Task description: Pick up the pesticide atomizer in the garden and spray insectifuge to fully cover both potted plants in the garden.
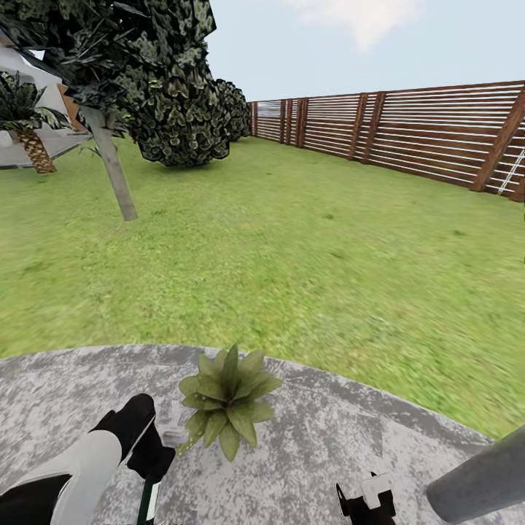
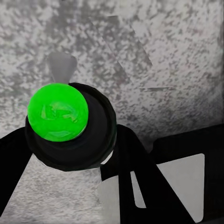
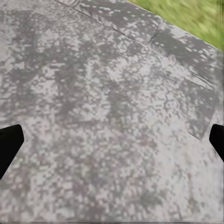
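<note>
On the round grey speckled paved patio (image 1: 328, 452) just in front of you sits one low potted rosette of pointed green leaves (image 1: 229, 399), close to the patio's edge where the green lawn (image 1: 292, 262) begins. Your left arm, white and black, reaches in from the lower left of the head view, and its left hand (image 1: 149, 456) hangs just beside the plant, on its left. In the left wrist view that hand is closed around a dark round-bodied bottle with a bright green dome top (image 2: 58, 116), seen end-on above the grey paving; this looks to be the pesticide atomizer, though you cannot confirm label or nozzle from this angle. A thin green and pale strip shows below the hand in the head view.

Your right hand (image 1: 367, 503) sits low at the bottom edge of the head view, over bare paving. In the right wrist view its two black fingertips (image 3: 9, 144) stand wide apart at either side, with nothing between them but patio stone.

Beyond the lawn runs a brown slatted wooden fence (image 1: 408, 131). A large dark-leaved bush (image 1: 182, 109) and a slanted grey trunk (image 1: 113, 171) stand at the far left, with a small scaly-trunked palm (image 1: 29, 131) beside them. A grey cylindrical post (image 1: 481, 481) crosses the lower right corner.
</note>
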### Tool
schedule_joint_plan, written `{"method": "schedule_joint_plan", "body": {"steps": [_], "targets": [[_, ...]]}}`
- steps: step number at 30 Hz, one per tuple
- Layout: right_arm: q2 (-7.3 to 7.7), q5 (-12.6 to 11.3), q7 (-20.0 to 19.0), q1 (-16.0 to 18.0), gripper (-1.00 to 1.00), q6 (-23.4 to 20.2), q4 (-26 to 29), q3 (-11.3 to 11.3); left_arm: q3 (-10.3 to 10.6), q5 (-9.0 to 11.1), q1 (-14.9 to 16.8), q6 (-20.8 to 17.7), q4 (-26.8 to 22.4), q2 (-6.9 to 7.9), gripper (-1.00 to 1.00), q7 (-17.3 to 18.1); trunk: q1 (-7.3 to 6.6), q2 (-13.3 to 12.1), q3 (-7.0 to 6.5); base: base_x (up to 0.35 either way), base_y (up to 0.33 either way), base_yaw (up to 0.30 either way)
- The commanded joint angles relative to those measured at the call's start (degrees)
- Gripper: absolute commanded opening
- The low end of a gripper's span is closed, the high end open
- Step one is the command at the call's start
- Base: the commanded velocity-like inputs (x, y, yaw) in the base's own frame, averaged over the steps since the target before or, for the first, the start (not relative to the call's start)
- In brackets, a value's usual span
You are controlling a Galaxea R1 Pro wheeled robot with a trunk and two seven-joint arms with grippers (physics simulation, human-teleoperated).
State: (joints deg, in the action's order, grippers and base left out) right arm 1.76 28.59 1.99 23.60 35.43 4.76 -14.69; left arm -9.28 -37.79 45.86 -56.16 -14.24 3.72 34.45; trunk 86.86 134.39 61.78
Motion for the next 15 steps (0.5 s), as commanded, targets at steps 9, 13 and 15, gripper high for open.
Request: {"method": "schedule_joint_plan", "body": {"steps": [9,13,15], "targets": [[0.0,0.59,0.21,0.04,1.0,0.17,-0.04,-0.34,-0.32,-0.69,0.2,-0.05,-0.26,0.05,-1.0,0.27,-0.01,0.02,0.05,-0.149,-0.266,0.0],[0.0,0.6,0.21,0.04,1.0,0.17,-0.09,-0.32,-0.3,-0.7,0.28,-0.11,-2.64,0.07,-1.0,0.25,-0.01,0.02,0.05,-0.185,-0.248,0.0],[0.0,0.65,0.21,0.04,1.0,0.17,-0.1,-0.29,-0.32,-0.64,0.4,-0.2,-4.46,0.02,-1.0,0.37,-0.01,0.02,0.05,-0.098,-0.14,0.0]]}}
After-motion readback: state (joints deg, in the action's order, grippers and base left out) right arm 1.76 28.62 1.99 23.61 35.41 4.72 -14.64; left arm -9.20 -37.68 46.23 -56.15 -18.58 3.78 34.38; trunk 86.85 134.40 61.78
